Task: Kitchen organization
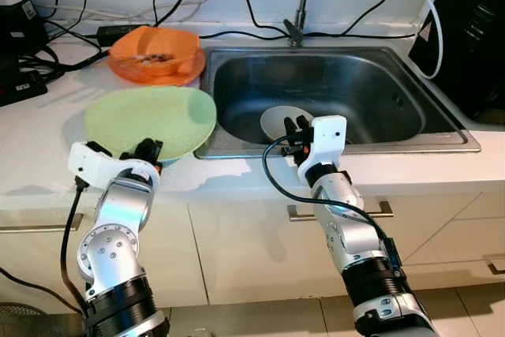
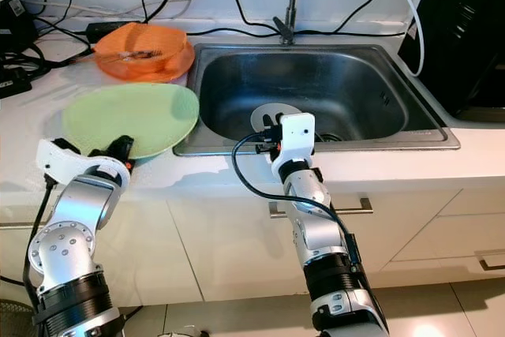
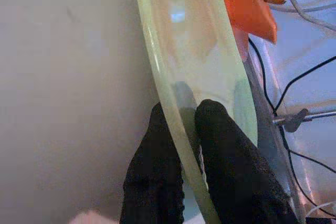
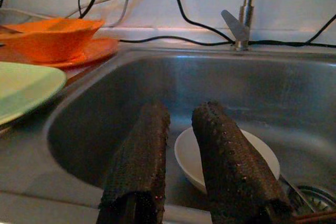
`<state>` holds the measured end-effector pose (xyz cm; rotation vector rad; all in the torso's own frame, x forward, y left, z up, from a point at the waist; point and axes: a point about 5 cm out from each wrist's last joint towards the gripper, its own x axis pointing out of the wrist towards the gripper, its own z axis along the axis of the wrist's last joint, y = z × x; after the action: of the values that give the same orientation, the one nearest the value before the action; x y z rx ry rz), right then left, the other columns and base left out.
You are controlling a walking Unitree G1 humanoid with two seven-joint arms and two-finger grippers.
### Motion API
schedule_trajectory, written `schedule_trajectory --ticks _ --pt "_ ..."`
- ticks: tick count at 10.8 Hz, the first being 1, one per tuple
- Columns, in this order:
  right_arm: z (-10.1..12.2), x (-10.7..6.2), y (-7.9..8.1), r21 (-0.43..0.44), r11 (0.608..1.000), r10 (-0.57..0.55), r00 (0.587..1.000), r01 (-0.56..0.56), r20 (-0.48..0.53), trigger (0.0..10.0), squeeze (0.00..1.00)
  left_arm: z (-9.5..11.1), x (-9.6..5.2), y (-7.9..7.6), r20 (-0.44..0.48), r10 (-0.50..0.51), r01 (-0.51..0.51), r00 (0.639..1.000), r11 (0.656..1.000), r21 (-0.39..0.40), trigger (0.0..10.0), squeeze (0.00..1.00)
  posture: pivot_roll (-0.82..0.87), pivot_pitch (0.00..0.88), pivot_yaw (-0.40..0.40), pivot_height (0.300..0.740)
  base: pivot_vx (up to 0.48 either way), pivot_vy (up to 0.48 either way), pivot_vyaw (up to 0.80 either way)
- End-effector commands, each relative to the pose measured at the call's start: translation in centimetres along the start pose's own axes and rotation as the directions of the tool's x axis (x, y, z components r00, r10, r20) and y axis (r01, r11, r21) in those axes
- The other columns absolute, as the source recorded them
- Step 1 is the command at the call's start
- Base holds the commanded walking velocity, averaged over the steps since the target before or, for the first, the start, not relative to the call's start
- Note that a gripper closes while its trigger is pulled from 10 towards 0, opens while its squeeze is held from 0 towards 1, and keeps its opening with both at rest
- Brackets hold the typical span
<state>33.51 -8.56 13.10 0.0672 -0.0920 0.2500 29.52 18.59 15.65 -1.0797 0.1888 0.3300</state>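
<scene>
A pale green plate (image 1: 150,120) lies on the white counter left of the sink, its right edge over the sink rim. My left gripper (image 1: 147,150) is shut on the plate's near rim; in the left wrist view one finger (image 3: 155,156) is under the plate (image 3: 194,77) and the other on top. A small white bowl (image 1: 282,120) sits on the sink floor. My right gripper (image 1: 297,126) hovers open over the sink's front edge, its fingers (image 4: 142,156) pointing at the white bowl (image 4: 231,156), nothing between them.
A steel sink (image 1: 237,69) with a tap (image 1: 298,13) at the back. An orange bowl on an orange plate (image 1: 155,54) stands at the back left. Black cables (image 1: 47,61) and a power strip run along the wall. A black appliance (image 1: 473,29) stands at the right.
</scene>
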Motion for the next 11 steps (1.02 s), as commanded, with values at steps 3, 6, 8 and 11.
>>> schedule_trajectory --ticks 3,6,8,11 --pt "0.3 0.1 -0.3 -0.002 1.0 -0.005 1.0 0.005 0.005 10.0 0.0 -0.3 -0.4 -0.5 0.001 0.025 -0.025 1.0 1.0 0.005 0.5 0.0 0.15 0.0 0.017 0.74 0.0 0.0 0.0" --pt "0.3 0.2 -0.3 -0.004 1.0 0.003 1.0 -0.003 0.006 10.0 0.0 -0.4 -1.8 0.0 0.027 0.06 -0.063 0.998 0.994 0.092 10.0 0.0 0.16 0.0 0.016 0.74 0.0 0.0 0.0" --pt "0.4 0.4 0.0 -0.001 1.0 0.013 1.0 -0.013 0.005 10.0 0.0 0.0 -2.8 0.7 0.056 0.089 -0.096 0.994 0.986 0.14 10.0 0.0 0.18 0.0 0.009 0.74 0.0 0.0 0.0" --pt "0.5 0.6 0.0 -0.002 1.0 0.021 1.0 -0.021 0.006 10.0 0.0 0.2 -3.3 -1.4 0.087 -0.033 0.013 0.996 0.975 0.221 0.0 0.0 0.18 0.0 0.002 0.74 0.0 0.0 0.0"
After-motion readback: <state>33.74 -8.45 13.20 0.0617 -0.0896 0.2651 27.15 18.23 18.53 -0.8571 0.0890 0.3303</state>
